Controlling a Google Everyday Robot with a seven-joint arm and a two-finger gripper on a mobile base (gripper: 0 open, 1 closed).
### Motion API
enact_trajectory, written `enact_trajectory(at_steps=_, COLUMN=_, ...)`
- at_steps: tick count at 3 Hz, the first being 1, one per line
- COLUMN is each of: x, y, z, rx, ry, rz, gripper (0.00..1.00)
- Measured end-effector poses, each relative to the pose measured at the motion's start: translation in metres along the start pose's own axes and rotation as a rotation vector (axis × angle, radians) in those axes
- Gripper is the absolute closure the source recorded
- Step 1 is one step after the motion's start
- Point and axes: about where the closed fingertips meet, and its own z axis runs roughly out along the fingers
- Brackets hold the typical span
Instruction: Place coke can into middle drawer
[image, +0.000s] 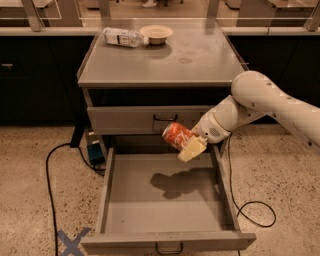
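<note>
The coke can (176, 135), red with whitish markings, is held tilted in my gripper (186, 143), which is shut on it. One pale yellow finger (192, 149) shows below the can. The can hangs in the air above the back right part of the open middle drawer (165, 195), a wide shallow grey tray pulled fully out, with a dark loop handle (168, 247) at its front. The can's shadow (182, 183) falls on the drawer floor. My white arm (260, 102) reaches in from the right.
A closed grey drawer with a handle (165, 118) sits above. On the cabinet top (200, 60) lie a clear plastic bottle (121, 37) and a tan bowl (156, 33). Black cables (50, 190) run on the floor on both sides. Blue tape cross (72, 241) at bottom left.
</note>
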Motion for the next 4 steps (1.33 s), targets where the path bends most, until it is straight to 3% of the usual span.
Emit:
enact_trajectory(at_steps=1, x=0.033, y=-0.005, z=0.017, rx=-0.013, ry=0.053, rz=0.053, gripper=1.00)
enact_trajectory(at_steps=2, x=0.070, y=-0.010, z=0.042, rx=0.008, ry=0.152, rz=0.122, gripper=1.00)
enact_trajectory(at_steps=3, x=0.096, y=-0.013, z=0.076, rx=0.009, ry=0.192, rz=0.206, gripper=1.00)
enact_trajectory(at_steps=4, x=0.098, y=-0.012, z=0.079, rx=0.002, ry=0.196, rz=0.207, gripper=1.00)
